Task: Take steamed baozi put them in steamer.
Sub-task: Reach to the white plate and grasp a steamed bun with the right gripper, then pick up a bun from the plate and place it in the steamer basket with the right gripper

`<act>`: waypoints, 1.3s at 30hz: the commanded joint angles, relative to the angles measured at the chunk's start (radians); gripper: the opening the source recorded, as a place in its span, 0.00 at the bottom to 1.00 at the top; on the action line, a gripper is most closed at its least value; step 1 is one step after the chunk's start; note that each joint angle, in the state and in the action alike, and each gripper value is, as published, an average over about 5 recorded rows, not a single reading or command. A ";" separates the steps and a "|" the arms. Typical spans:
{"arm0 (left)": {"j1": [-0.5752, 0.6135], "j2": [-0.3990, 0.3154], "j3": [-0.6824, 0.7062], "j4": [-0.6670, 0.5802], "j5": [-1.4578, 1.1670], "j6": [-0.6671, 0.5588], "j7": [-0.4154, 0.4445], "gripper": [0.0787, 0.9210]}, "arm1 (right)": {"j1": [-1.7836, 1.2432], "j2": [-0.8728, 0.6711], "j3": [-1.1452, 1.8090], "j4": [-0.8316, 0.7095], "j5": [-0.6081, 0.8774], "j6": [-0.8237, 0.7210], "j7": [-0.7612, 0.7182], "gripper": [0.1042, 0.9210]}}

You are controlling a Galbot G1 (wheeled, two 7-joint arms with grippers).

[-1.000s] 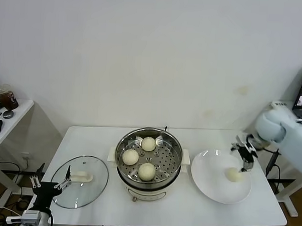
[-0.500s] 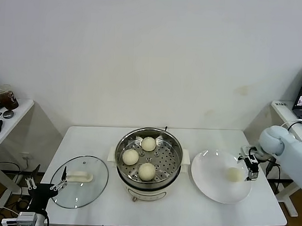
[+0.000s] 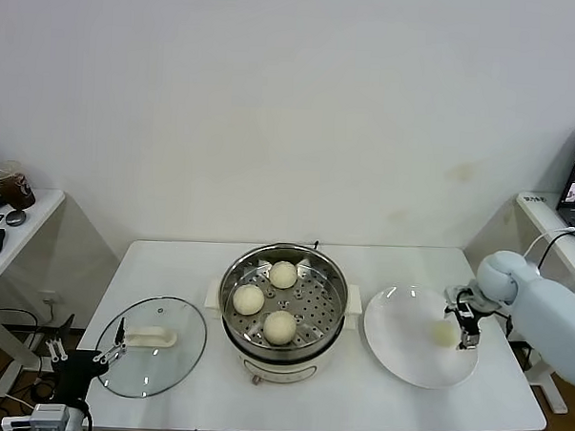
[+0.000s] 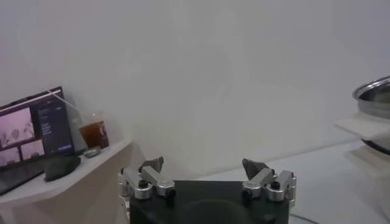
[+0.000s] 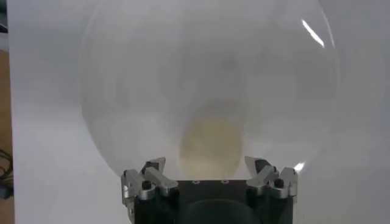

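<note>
Stainless steamer [image 3: 283,299] sits mid-table on its cream base, 3 baozi inside: one toward the back wall [image 3: 283,274], one on robot's left [image 3: 249,299], one at front [image 3: 280,327]. 4th baozi [image 3: 444,332] lies on white plate [image 3: 420,337] near table's right edge, toward plate's right rim. R gripper [image 3: 463,323] is down over that bun, fingers either side of it; wrist view shows bun [image 5: 211,146] between the fingers [image 5: 265,173], jaws still wide, no firm grip visible. Vs 1 s ago: R arm has dropped lower & gripper moved in on the bun; bun hasn't moved. L gripper [image 3: 83,356] parked off table's front-left corner by glass lid [image 3: 151,346], fully open, empty; shifted slightly since
</note>
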 commanded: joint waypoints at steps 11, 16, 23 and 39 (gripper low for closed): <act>-0.001 0.000 -0.001 -0.002 0.000 0.000 0.001 0.88 | -0.002 0.032 0.022 -0.018 -0.036 -0.006 -0.027 0.58; -0.004 0.002 0.001 -0.007 -0.001 0.001 0.001 0.88 | 0.060 -0.019 -0.029 0.040 0.028 -0.012 -0.047 0.51; -0.014 0.005 0.014 -0.009 -0.002 0.002 0.002 0.88 | 0.302 -0.096 -0.194 0.149 0.216 -0.056 -0.063 0.43; -0.054 0.037 0.046 -0.010 -0.003 0.015 0.006 0.88 | 1.021 0.162 -0.757 0.456 0.821 -0.383 0.116 0.38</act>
